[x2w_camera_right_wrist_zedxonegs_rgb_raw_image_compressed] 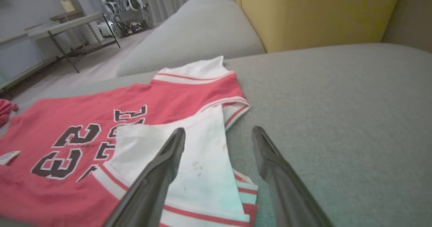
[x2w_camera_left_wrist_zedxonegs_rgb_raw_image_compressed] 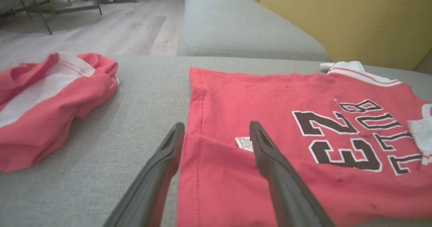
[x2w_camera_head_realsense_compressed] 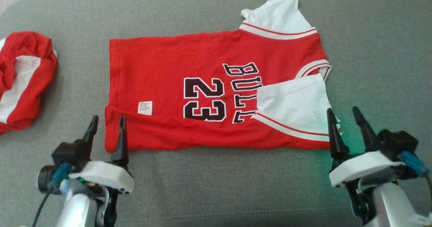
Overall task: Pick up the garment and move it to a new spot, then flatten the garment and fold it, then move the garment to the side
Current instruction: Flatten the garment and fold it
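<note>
Garment (x2w_camera_head_realsense_compressed: 202, 95): red short-sleeved basketball jersey with white sleeves and a black "23" print. It lies flat and sideways across the middle of the grey fabric sofa cushion (x2w_camera_head_realsense_compressed: 216, 186), hem toward the robot's left, collar end toward its right.
Fold so far: looks like the near long edge is turned up into a folded red strip (x2w_camera_head_realsense_compressed: 162, 132), and the near white sleeve (x2w_camera_head_realsense_compressed: 293, 105) is flipped in over the lettering. The far white sleeve (x2w_camera_head_realsense_compressed: 280, 14) sticks out past the top edge.
Left gripper (x2w_camera_head_realsense_compressed: 108, 117): fingers apart, holding nothing, at the near hem corner. One finger is over the cloth, the other over bare cushion. Can't tell if the tips touch down.
Right gripper (x2w_camera_head_realsense_compressed: 342, 109): also spread wide and empty, at the near corner by the sleeve. Inner finger over the sleeve's edge, outer one over cushion.
Risk 1: pinching only the top layer, imo. The strip would peel open on the lift and the fold's gone.
Risk 2: nothing pins that loose near sleeve, so a quick pull could flop it back out.
Risk 3: lifting the two ends unevenly would skew the fold, and the fabric looks thin and slippery.
Risk 4: jaws dipping too deep could snag the cushion cover along with the jersey.
Risk 5: a crumpled red-and-white garment (x2w_camera_head_realsense_compressed: 23, 78) sits off to the left, apart from the jersey. A sideways move that way could bump or drag it.
Small white care tag (x2w_camera_head_realsense_compressed: 145, 108): near the left fingers, handy as a marker, not a grab point.
</note>
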`<state>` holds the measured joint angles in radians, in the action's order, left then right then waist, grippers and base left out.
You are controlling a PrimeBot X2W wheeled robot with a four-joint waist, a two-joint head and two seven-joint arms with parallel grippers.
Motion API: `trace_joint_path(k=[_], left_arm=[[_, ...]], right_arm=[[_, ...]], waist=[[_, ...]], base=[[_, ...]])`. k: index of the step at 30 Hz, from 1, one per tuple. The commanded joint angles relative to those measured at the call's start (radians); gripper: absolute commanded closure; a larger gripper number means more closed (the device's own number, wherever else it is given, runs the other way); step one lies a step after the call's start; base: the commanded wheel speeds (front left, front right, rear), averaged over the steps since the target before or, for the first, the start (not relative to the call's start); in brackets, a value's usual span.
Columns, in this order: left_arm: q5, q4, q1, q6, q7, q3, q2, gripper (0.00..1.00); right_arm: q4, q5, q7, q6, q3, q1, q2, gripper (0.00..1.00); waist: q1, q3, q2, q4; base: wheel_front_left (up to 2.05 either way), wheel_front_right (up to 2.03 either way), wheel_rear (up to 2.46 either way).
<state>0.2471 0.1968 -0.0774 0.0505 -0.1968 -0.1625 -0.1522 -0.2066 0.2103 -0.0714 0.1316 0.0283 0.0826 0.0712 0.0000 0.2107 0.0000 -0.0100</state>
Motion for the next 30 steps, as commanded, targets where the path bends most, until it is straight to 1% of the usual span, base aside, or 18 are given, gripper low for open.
trace_joint_path(k=[1,6,16,17,18,19,21,26,30], left_arm=[[0.011,0.002,-0.036,-0.012,0.0,0.025,-0.015,0.0],[0.05,0.11,-0.052,-0.034,0.027,0.021,-0.001,0.0],[0.118,0.21,-0.063,-0.052,0.085,0.033,0.016,0.0],[0.12,0.215,-0.066,-0.056,0.087,0.032,0.013,0.04],[0.124,0.219,-0.07,-0.063,0.086,0.031,0.012,0.62],[0.127,0.222,-0.072,-0.069,0.081,0.031,0.011,1.0],[0.124,0.223,-0.075,-0.076,0.067,0.025,0.006,1.0],[0.108,0.201,-0.074,-0.075,0.009,0.02,-0.003,1.0],[0.105,0.171,-0.055,-0.069,0.001,0.019,-0.008,1.0]], right_arm=[[0.0,-0.004,0.014,-0.001,0.019,0.025,-0.002,0.0],[-0.072,-0.008,0.057,-0.001,0.008,0.029,-0.012,0.0],[-0.113,0.006,0.122,-0.001,-0.006,0.026,-0.02,0.0],[-0.114,0.015,0.126,-0.001,-0.005,0.028,-0.02,0.0],[-0.118,0.025,0.133,-0.001,-0.003,0.03,-0.02,0.0],[-0.122,0.033,0.142,-0.001,-0.001,0.032,-0.021,0.3],[-0.124,0.048,0.15,-0.001,0.004,0.035,-0.021,1.0],[-0.101,0.075,0.129,-0.001,0.01,0.03,-0.021,1.0],[-0.069,0.087,0.129,-0.001,-0.006,0.008,-0.021,1.0]], waist=[[0.0,0.014,0.0,0.002],[0.0,0.039,0.0,-0.003],[0.0,0.065,0.0,-0.009],[0.0,0.066,0.0,-0.009],[0.0,0.068,0.0,-0.008],[0.0,0.068,0.0,-0.008],[0.0,0.068,0.0,-0.006],[0.0,0.062,0.0,-0.001],[0.0,0.053,0.0,0.001]], base=[[0.0,0.0,0.0],[0.0,0.0,0.0],[0.0,0.0,0.0],[0.0,0.0,0.0],[0.0,0.0,0.0],[0.0,0.0,0.0],[0.0,0.0,0.0],[0.0,0.0,0.0],[0.0,0.0,0.0]])
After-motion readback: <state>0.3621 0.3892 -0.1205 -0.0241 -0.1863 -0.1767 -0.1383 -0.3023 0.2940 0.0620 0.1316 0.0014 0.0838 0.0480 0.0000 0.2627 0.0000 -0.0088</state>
